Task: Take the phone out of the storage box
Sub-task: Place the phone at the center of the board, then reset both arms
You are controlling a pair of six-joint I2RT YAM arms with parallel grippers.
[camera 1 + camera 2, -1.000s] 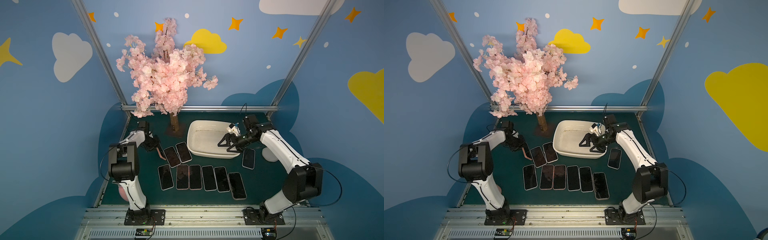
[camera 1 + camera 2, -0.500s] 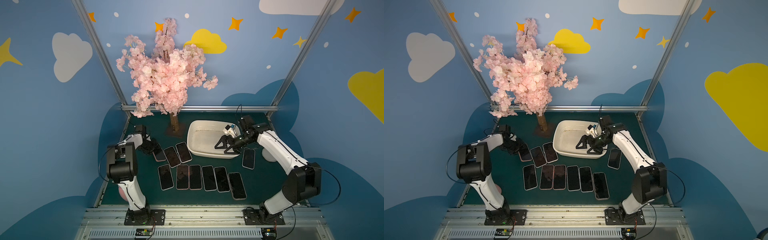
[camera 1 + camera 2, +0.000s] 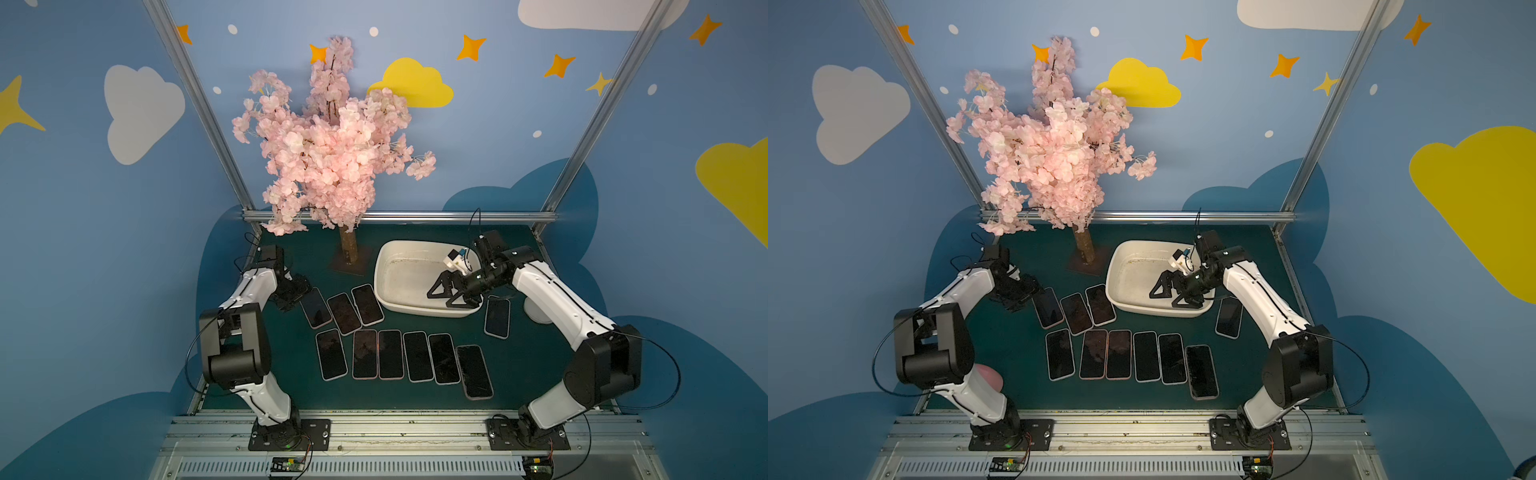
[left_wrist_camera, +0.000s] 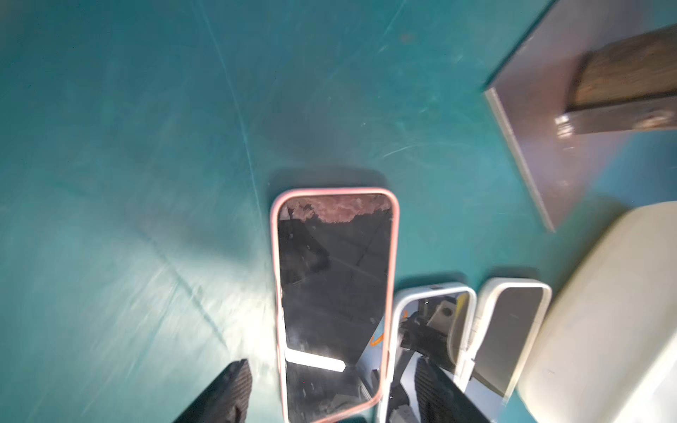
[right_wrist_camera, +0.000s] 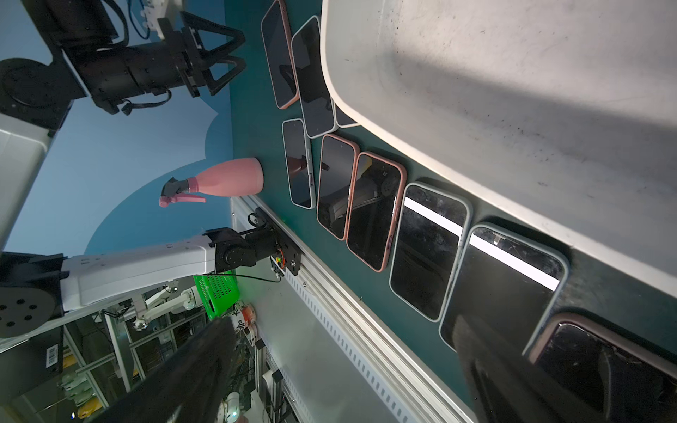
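1. Left gripper [image 4: 329, 366]: the jaws have just sprung apart and now grip nothing. The pink-cased phone [image 4: 333, 293] lies flat on the green mat [image 4: 128, 183] between its fingers [image 4: 234, 388]. It seems clear of both, though blur makes that uncertain.
2. A second ago the slanted row ahead of this gripper held two phones; now it holds three. I judge this phone delivered and the left arm free to leave.
3. Right gripper [image 3: 441, 298]: jaws spread wide and empty. It has eased a little farther in over the storage box [image 3: 384, 257] and hangs above the corner nearest its own arm.
4. No phone shows inside the box, and ten lie out on the mat. The task is likely finished, or nearly so.
5. Hard to read:
   - In both top views the box floor directly beneath the right gripper is covered.
   - The right wrist view shows only bare, speckled floor, and its own fingers are cut off at the frame edge.
   - The left wrist view is motion-smeared.
   - In both top views the left jaws are just a dark lump.
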